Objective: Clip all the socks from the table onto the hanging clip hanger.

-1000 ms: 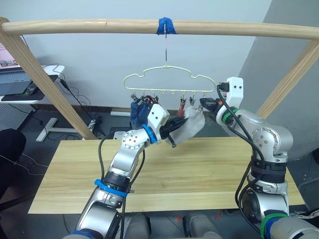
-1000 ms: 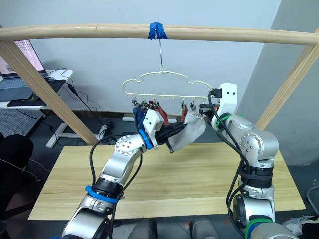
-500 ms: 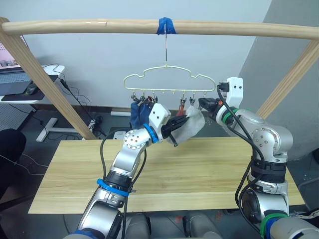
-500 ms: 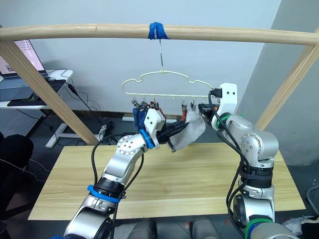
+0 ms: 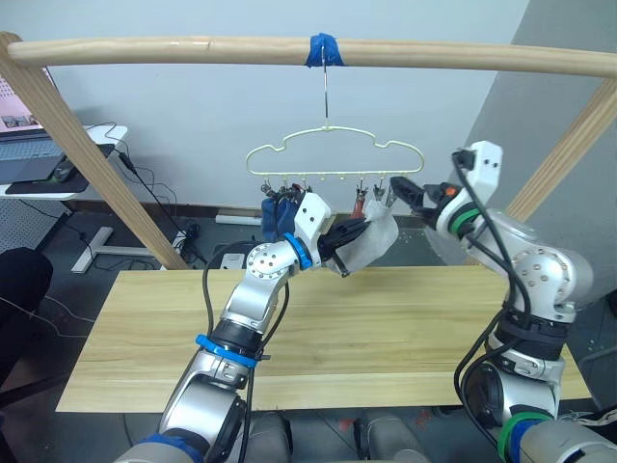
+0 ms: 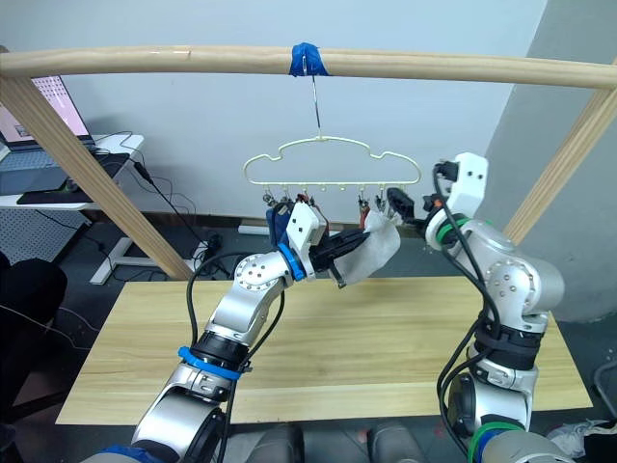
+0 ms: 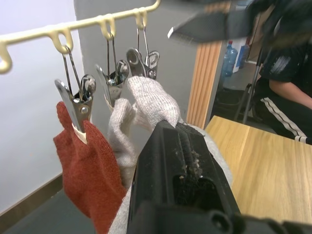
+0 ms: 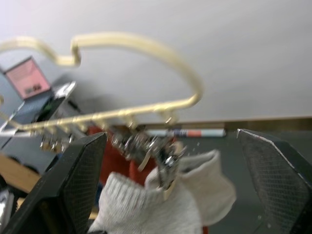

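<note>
My right gripper (image 8: 165, 180) has backed off the thin cream wire clip hanger (image 5: 333, 154), upper centre, fingers wide, empty. My left gripper (image 5: 359, 231) stays clamped on the soft light grey ankle sock (image 5: 371, 243) at the last clip; tugging could unclip it.

Clip hanger (image 5: 333, 154) above table (image 5: 386, 328), socks (image 5: 371, 236) clipped beneath it

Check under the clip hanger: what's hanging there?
Under the clip hanger: blue socks, a rust red sock, grey socks. The left end effector covers the rest.
</note>
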